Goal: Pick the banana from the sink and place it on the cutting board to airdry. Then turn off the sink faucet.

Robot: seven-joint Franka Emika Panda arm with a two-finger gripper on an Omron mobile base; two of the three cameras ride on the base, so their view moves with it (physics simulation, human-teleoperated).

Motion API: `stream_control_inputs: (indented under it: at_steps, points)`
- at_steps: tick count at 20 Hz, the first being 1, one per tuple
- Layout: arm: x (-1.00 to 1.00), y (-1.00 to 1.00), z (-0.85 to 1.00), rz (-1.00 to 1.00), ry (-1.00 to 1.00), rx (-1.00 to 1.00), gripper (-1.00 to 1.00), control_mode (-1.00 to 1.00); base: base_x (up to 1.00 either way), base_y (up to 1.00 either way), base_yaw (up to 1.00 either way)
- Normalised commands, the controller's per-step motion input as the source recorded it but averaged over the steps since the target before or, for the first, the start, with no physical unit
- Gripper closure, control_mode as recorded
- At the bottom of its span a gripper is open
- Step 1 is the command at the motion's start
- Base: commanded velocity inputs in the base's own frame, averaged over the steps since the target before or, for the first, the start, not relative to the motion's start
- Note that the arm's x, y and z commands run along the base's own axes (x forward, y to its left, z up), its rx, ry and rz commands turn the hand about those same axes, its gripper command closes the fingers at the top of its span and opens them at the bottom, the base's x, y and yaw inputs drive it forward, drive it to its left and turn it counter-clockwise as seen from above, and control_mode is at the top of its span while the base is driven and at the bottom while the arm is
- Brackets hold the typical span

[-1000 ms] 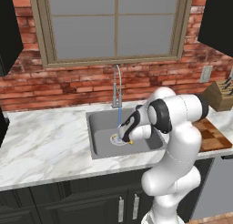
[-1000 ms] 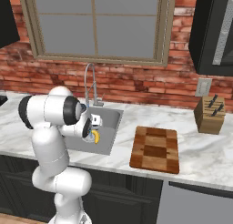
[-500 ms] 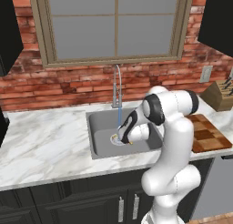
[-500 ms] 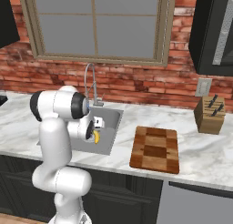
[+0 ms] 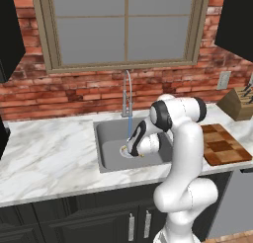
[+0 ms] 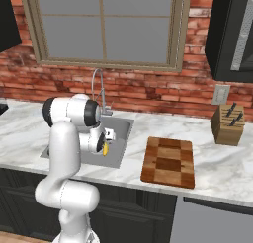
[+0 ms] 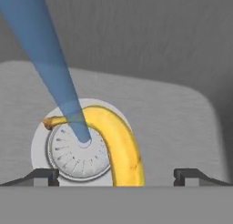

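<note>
Hand view, from left to right: one dark fingertip stands at the lower left, beside the round drain in the floor of the sink. A blue stream of water slants down from the upper left and lands on the drain's middle. The banana curves over the drain's upper and right edge, its brown stem tip pointing left. The other fingertip stands far off at the lower right, so the gripper is spread wide with the banana lying between its tips, touched by neither and not held.

Left base view: the sink faucet rises behind the basin, the gripper hangs low inside it over the drain, and the cutting board lies on the counter to the right, well apart from the banana.
</note>
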Motion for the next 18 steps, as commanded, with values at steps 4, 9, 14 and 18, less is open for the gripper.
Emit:
stream_control_inputs:
  at_steps: [4,9,14,18]
  points:
    - [0.30,0.00,-0.30,0.00,0.00,-0.01,-1.00,-1.00,0.00,0.00,0.00]
    - [0.27,0.00,-0.30,0.00,0.00,-0.02,-1.00,-1.00,0.00,0.00,0.00]
    - [0.20,0.00,-0.30,0.00,0.00,-0.02,-1.00,-1.00,0.00,0.00,0.00]
    - [0.20,0.01,-0.31,0.00,0.00,-0.02,-1.00,-1.00,0.00,0.00,0.00]
